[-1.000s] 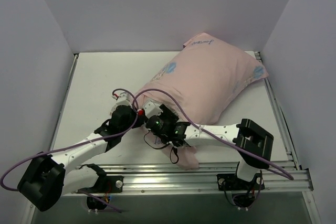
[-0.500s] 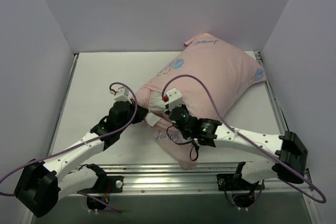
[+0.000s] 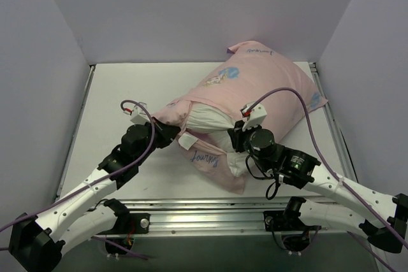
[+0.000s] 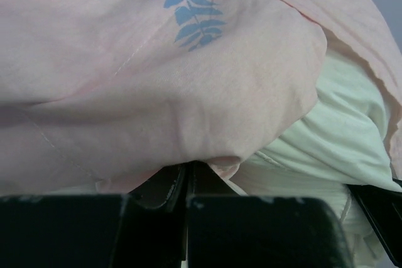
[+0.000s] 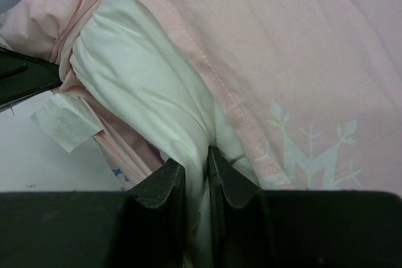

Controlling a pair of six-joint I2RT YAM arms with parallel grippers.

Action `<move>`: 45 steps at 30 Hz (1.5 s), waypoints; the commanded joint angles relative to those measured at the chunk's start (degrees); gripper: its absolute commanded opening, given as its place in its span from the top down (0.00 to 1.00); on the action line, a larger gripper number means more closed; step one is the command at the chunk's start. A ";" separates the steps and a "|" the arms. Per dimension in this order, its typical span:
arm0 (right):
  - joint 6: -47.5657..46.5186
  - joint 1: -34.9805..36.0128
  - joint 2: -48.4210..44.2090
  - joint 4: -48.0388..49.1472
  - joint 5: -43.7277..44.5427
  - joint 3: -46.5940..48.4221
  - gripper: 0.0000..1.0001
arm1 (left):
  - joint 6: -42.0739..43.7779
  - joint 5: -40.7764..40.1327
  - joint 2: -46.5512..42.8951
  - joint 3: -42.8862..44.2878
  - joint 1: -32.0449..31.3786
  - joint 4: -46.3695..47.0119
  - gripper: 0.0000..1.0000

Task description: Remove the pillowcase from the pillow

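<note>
The pale pink pillowcase (image 3: 268, 87) lies diagonally across the table, its opening towards the front left. The white pillow (image 3: 207, 118) bulges out of that opening, and its small white tag (image 3: 189, 141) hangs there. My left gripper (image 3: 167, 133) is shut on the pillowcase's open edge; in the left wrist view its jaws (image 4: 188, 174) pinch a fold of pink fabric (image 4: 157, 92) beside the pillow (image 4: 339, 136). My right gripper (image 3: 237, 138) is shut on the exposed pillow; in the right wrist view it (image 5: 195, 161) pinches white cloth (image 5: 138, 73) next to the pink hem (image 5: 301, 48).
A loose pink flap with blue script (image 3: 210, 160) lies at the front, below the pillow. A metal rail (image 3: 210, 211) runs along the table's front edge and another (image 3: 338, 138) along the right side. White walls close in the left, back and right. Purple cables loop over both arms.
My right gripper has moved from the front flap up and right to the pillow's exposed end and shut on it. The left gripper rose, and more white pillow shows.
</note>
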 commanded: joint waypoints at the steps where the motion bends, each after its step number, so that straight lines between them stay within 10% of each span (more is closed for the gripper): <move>1: 1.50 -3.49 -5.80 -6.29 14.23 0.82 1.00 | 5.21 -26.37 -2.94 -0.73 4.39 -13.74 0.98; 20: 0.80 -3.84 3.24 -7.43 -2.80 -0.77 1.00 | 19.35 -12.09 -4.09 7.01 3.43 -9.73 0.96; 22: 1.24 -3.75 4.39 -5.94 -4.22 -1.03 1.00 | 21.37 -8.65 -2.86 7.18 2.90 -6.12 0.91; 28: 1.77 -3.49 7.20 -1.81 -6.86 -1.30 1.00 | 30.87 -1.85 2.24 11.05 -0.88 -5.93 0.30; 45: 1.94 -0.42 13.88 1.62 -3.18 -0.59 1.00 | 22.97 -7.93 11.82 13.59 -6.24 -2.95 0.20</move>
